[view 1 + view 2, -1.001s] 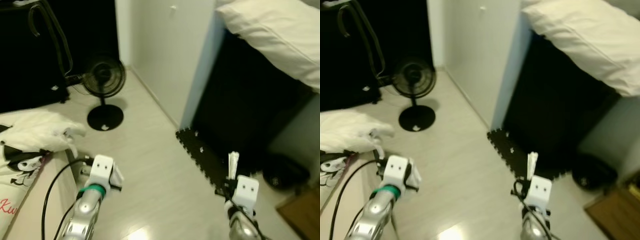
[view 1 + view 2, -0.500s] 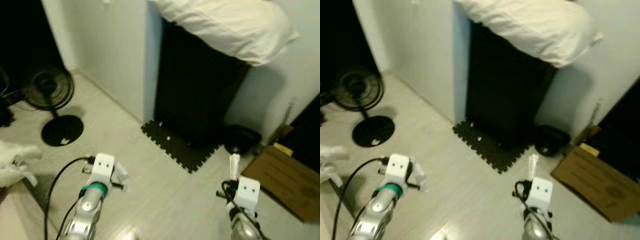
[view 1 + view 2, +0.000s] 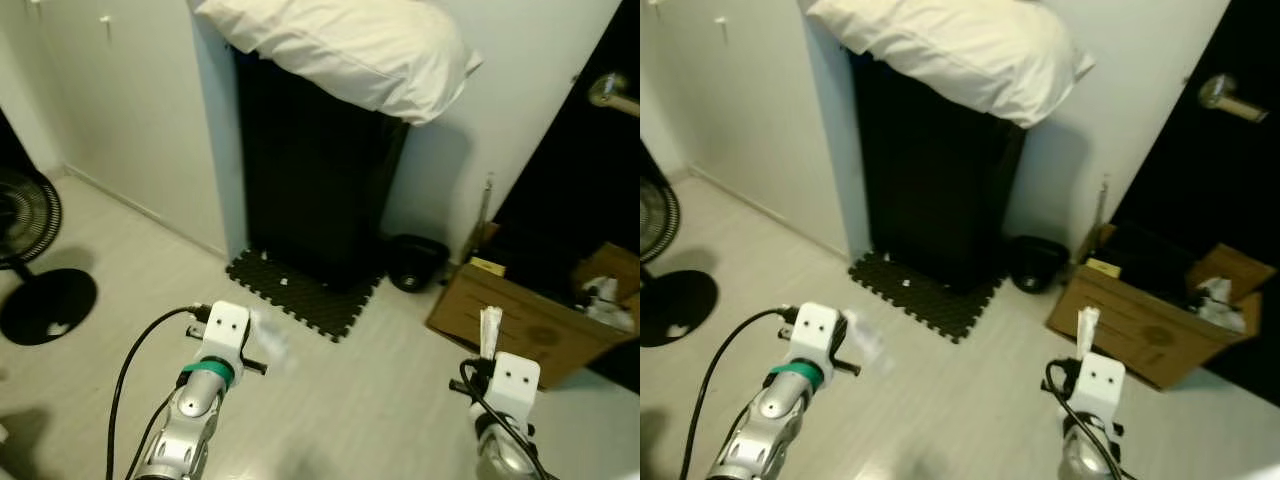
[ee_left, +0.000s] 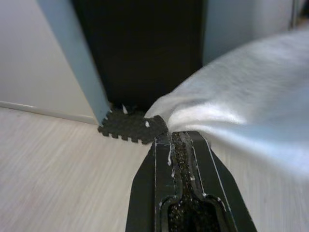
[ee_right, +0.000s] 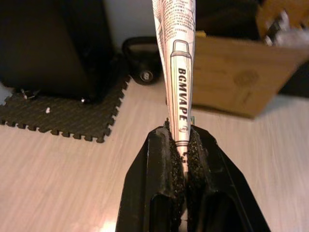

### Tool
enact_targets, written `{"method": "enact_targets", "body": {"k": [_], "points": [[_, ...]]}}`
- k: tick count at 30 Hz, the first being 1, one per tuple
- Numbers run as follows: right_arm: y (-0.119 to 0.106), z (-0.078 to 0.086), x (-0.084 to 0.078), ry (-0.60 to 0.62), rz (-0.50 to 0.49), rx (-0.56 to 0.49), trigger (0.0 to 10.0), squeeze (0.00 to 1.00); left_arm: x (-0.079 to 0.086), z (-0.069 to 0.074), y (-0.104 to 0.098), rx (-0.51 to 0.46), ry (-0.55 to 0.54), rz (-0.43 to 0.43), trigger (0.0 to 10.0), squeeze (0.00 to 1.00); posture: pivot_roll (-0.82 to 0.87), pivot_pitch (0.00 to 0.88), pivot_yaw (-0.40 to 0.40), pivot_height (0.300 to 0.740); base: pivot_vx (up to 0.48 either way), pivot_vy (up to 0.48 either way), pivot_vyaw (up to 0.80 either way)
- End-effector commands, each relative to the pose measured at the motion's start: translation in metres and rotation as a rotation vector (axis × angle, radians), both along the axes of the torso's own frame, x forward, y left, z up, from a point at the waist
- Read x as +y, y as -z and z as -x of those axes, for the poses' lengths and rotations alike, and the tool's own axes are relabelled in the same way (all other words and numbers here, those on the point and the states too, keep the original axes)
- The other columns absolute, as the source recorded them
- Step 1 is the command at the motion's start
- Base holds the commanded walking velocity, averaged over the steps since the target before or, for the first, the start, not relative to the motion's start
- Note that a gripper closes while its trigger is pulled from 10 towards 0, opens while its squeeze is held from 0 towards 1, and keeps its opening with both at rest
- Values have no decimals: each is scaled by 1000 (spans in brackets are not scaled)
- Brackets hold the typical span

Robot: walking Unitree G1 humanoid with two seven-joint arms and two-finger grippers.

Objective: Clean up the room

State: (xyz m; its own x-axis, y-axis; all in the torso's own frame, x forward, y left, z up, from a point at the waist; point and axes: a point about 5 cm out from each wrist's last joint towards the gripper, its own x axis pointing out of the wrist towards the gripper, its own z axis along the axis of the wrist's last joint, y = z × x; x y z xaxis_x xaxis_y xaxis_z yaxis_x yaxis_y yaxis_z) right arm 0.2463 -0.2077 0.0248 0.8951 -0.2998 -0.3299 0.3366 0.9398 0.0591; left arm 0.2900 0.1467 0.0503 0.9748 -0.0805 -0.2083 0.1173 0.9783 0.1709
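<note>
My left gripper (image 4: 176, 134) is shut on a pale, crumpled white sheet (image 4: 241, 101) (image 3: 268, 338), which shows blurred just beyond the left wrist above the floor. Low on the right, my right gripper (image 5: 179, 131) is shut on a folded printed paper (image 5: 176, 58) marked BGMVAPE; the paper (image 3: 490, 330) sticks straight up from the fingers. An open cardboard box (image 3: 520, 318) holding some scraps sits on the floor ahead of the right gripper.
A white pillow (image 3: 340, 45) lies on a black cabinet (image 3: 310, 170) with a black foam mat (image 3: 300, 290) at its foot. A black kettlebell (image 5: 145, 58) stands beside the box. A floor fan (image 3: 30, 270) is at far left, a dark door (image 3: 600, 160) at right.
The whole view has swung right: the fan slid to the left edge, and the box and door came into sight. Both grippers keep their hold.
</note>
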Motion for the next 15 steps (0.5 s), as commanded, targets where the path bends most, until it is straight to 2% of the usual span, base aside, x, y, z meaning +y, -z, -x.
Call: {"method": "enact_targets", "body": {"k": [1, 5, 11, 15], "points": [[7, 3, 2, -7, -2, 34, 10000, 0, 0, 2, 6, 26, -1, -4, 10000, 0, -17, 0, 56, 740, 0, 0, -800], [6, 6, 0, -9, 1, 39, 10000, 0, 2, 5, 7, 31, -28, 1, 10000, 0, -14, 0, 47, 740, 0, 0, -800], [5, 3, -3, 2, 6, 35, 10000, 0, 1, 5, 5, 30, 9, -17, 10000, 0, -16, 0, 50, 740, 0, 0, -800], [5, 3, -2, -3, 5, 35, 10000, 0, 4, 5, 5, 25, -6, -6, 10000, 0, -11, 0, 46, 740, 0, 0, -800]]}}
